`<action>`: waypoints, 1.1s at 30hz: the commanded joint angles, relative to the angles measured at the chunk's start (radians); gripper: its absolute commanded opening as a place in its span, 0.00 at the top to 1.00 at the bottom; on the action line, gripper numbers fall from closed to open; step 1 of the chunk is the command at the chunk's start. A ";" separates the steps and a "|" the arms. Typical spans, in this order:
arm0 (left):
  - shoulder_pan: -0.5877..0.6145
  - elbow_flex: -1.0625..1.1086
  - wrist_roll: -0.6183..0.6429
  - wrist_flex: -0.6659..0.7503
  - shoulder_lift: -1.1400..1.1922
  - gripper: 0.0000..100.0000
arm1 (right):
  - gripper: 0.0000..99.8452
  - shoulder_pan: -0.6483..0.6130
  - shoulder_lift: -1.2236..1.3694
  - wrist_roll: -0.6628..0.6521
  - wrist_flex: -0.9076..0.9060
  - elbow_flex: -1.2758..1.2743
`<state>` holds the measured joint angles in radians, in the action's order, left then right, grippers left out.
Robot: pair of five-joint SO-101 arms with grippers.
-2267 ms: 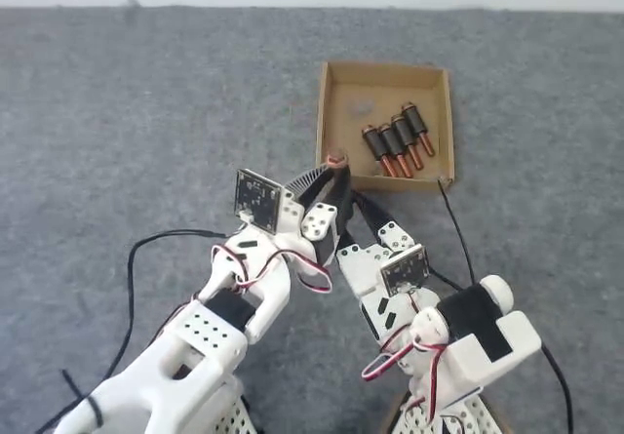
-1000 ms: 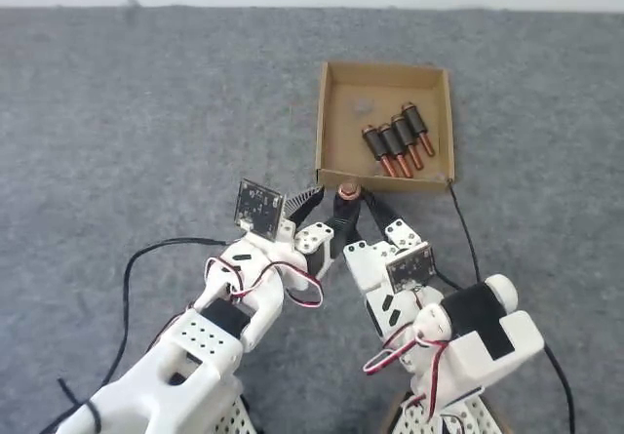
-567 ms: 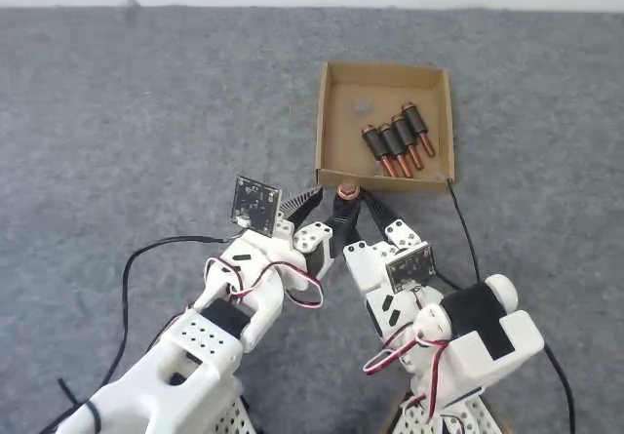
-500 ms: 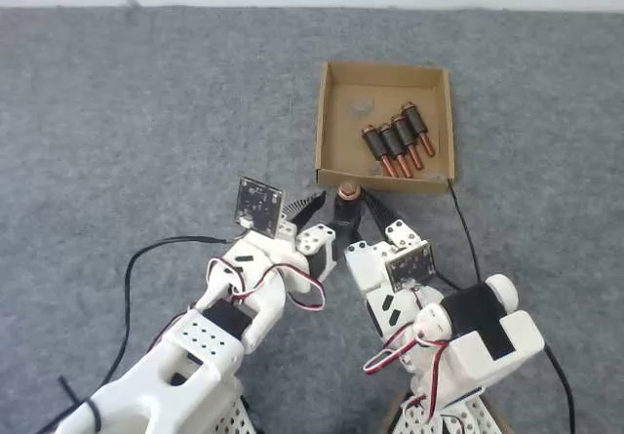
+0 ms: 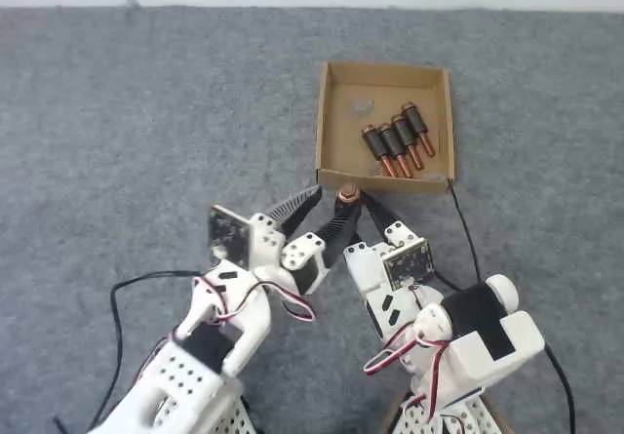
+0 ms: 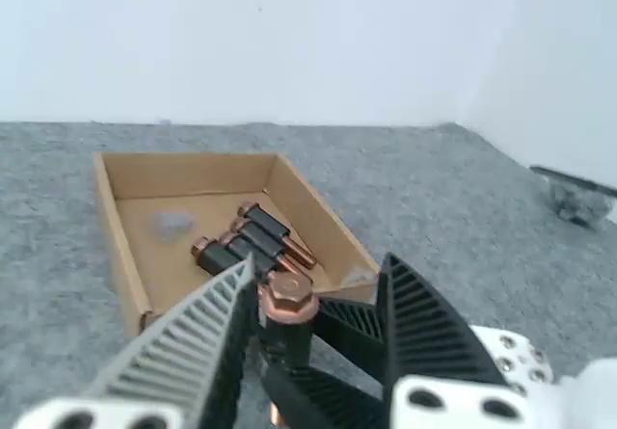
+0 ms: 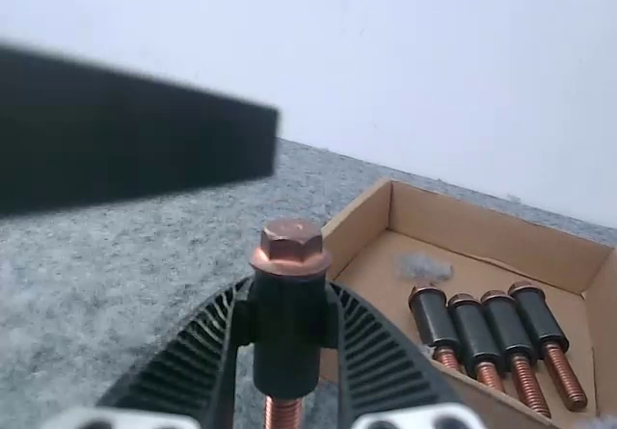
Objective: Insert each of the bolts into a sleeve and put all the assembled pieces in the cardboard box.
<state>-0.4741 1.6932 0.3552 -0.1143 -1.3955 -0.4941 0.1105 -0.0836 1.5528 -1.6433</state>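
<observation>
Grey-carpeted table (image 5: 146, 112), seen from above, carrying the whole scene. The left arm (image 5: 224, 327) and the right arm (image 5: 458, 332) are rising from the near edge, side by side, leaning in toward each other near the middle of the table. Black cables (image 5: 127, 283) are trailing from the arms across the carpet toward the near edge.

The cardboard box (image 5: 343, 141) is sitting open-topped, right of the middle and toward the far edge, squared to the table edges. Four assembled pieces (image 5: 395, 139) are lying inside it, side by side and touching, in the half of the box nearer its right wall; their copper heads are pointing toward the far edge and their threaded ends toward the box's near wall. A small pale scrap (image 5: 361, 105) is lying on the box floor beyond them.

The right gripper (image 7: 286, 304) is pinching a black sleeve (image 7: 286, 344) between both ribbed fingers, just outside the near wall of the box and above the carpet. The sleeve is standing upright, with a bolt (image 7: 290, 246) seated in it: the hexagonal copper head is showing above the sleeve and the threaded end below it.

The left gripper (image 5: 335, 199) is spread wide, gripping nothing, with one finger on either side of the held piece. Whether either finger is touching the bolt head cannot be told.
</observation>
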 commanded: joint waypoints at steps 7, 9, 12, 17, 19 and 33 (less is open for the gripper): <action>0.109 -0.073 0.008 -0.497 -0.422 0.81 | 0.99 0.015 -0.013 0.011 -0.001 0.021; 0.189 -0.097 0.006 -0.525 -0.387 0.81 | 0.99 0.015 -0.013 0.011 -0.001 0.020; 0.341 -0.102 0.006 -0.529 -0.393 0.81 | 0.99 0.015 -0.013 0.011 -0.001 0.020; 0.563 -0.088 -0.008 -0.628 -0.428 0.81 | 0.99 0.015 -0.013 0.011 -0.001 0.018; 0.621 -0.093 -0.074 -0.703 -0.428 0.81 | 0.99 0.015 -0.013 0.011 -0.001 0.018; 0.749 -0.008 -0.368 -1.010 -0.427 0.83 | 0.99 0.050 -0.019 0.008 -0.001 0.015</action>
<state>0.2716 1.6916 0.0023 -1.1193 -1.8006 -0.4588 0.1105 -0.0836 1.5528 -1.6433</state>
